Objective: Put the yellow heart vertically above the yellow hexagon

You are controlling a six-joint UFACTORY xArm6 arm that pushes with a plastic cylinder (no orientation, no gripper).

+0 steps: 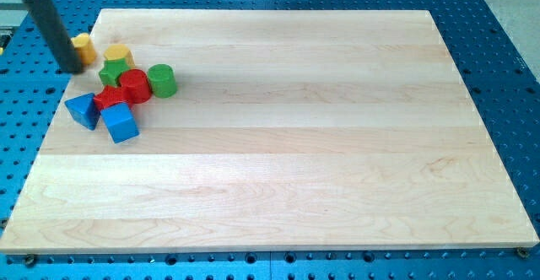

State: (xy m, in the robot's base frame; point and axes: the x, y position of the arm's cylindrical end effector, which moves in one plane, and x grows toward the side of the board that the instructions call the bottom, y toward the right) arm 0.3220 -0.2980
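Observation:
My tip [76, 67] rests at the board's left edge, near the view's top left. A yellow block [83, 44] sits just right of the rod and touches it, partly hidden; it looks like the heart. A second yellow block [118, 56], which looks like the hexagon, lies a little to the right of it and slightly lower. The tip is left of this second block, with a small gap.
A tight cluster sits just below the yellow blocks: a green block [110, 74], a red cylinder [134, 86], a green cylinder [162, 80], a red block [107, 99], a blue triangle [83, 110] and a blue cube [120, 123]. The wooden board [295, 145] lies on a blue perforated table.

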